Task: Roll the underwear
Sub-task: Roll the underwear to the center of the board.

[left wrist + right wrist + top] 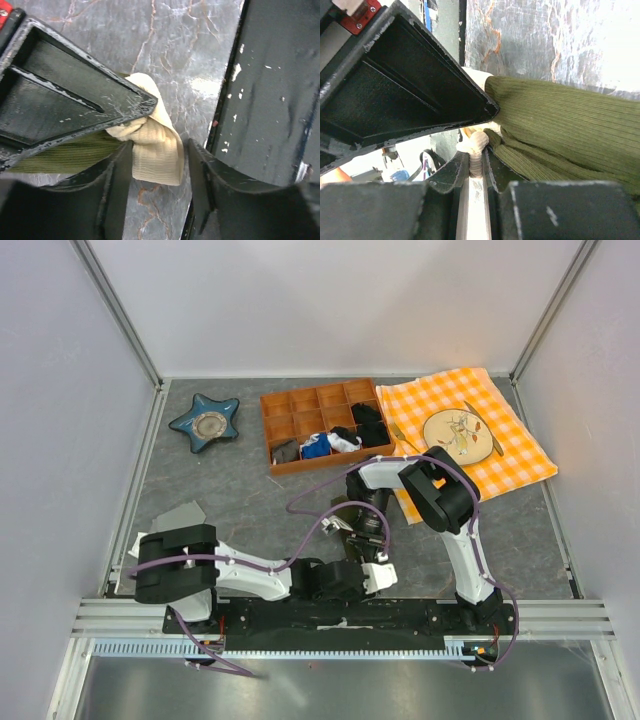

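Note:
The underwear is olive-green ribbed cloth (560,125) with a cream waistband (155,150), lying on the grey marbled table near the front edge. My right gripper (477,152) is shut on a bunched bit of the cream waistband. My left gripper (159,150) is open, its jaws standing either side of a hanging fold of the waistband without pinching it. The olive cloth (65,156) runs off to the left there. In the top view both grippers, left (378,562) and right (370,535), meet at the front middle and hide the underwear.
An orange compartment tray (300,402) with black, blue and white small garments stands at the back. A blue star-shaped dish (205,423) sits back left. An orange checked cloth (520,455) with a plate lies back right. The black base rail (280,100) is close beside the left gripper.

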